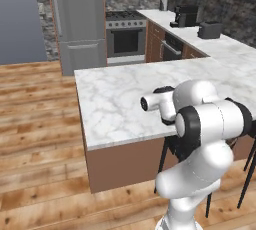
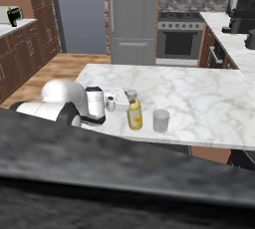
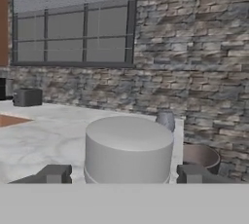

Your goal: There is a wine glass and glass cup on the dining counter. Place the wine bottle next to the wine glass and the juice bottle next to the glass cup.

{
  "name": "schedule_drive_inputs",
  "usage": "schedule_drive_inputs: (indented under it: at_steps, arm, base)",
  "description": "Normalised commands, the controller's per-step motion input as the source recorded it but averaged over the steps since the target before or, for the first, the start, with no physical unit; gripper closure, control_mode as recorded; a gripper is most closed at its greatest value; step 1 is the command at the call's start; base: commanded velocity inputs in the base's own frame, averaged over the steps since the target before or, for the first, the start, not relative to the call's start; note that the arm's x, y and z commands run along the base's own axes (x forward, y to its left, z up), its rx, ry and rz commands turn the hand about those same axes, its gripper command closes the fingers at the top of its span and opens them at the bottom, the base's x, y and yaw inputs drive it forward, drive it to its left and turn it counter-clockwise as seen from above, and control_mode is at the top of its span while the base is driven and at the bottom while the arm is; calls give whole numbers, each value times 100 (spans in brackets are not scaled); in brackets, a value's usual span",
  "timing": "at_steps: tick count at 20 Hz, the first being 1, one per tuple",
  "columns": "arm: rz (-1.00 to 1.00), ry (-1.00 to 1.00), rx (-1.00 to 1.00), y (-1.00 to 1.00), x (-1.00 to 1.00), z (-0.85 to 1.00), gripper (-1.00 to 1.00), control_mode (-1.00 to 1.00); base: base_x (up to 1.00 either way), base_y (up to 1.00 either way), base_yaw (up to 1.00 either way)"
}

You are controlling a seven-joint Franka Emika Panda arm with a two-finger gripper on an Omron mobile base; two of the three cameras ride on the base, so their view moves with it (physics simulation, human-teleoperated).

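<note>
1. The gripper [image 3: 119,175] sits at the near edge of the dining counter [image 2: 199,98], level with the top of the juice bottle [image 2: 134,115]. In the hand view, 2 dark fingertips [image 3: 53,174] stand on either side of the bottle's grey cap [image 3: 128,149], set wide. Contact with the cap cannot be determined.
2. The juice bottle stands upright on the dining counter, close to its near edge. In the right base view the white hand [image 2: 112,99] is directly to the left of the bottle neck.
3. The glass cup [image 2: 161,121] stands upright on the dining counter just to the right of the juice bottle, with a small gap between them.
4. In the hand view, the wine glass [image 3: 166,120] appears beyond the cap, further along the dining counter.
5. Beyond the dining counter, the right base view shows a steel refrigerator [image 2: 133,16] and an oven range [image 2: 180,36] against the far wall.
</note>
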Motion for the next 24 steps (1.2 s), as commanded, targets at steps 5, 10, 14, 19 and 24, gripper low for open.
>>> schedule_drive_inputs:
  at_steps: [5,10,14,19,24]
  arm:
    - [-2,0,4,-9,41,-22,100,-100]
    - [0,0,4,-17,35,-25,100,-100]
    - [0,0,1,-16,24,-32,100,-100]
    - [-1,0,0,-15,33,-42,100,-100]
    - [0,0,0,-2,-11,-33,-100,-100]
  base:
    - [0,0,0]
    - [0,0,0]
    - [0,0,0]
    - [0,0,0]
    - [0,0,0]
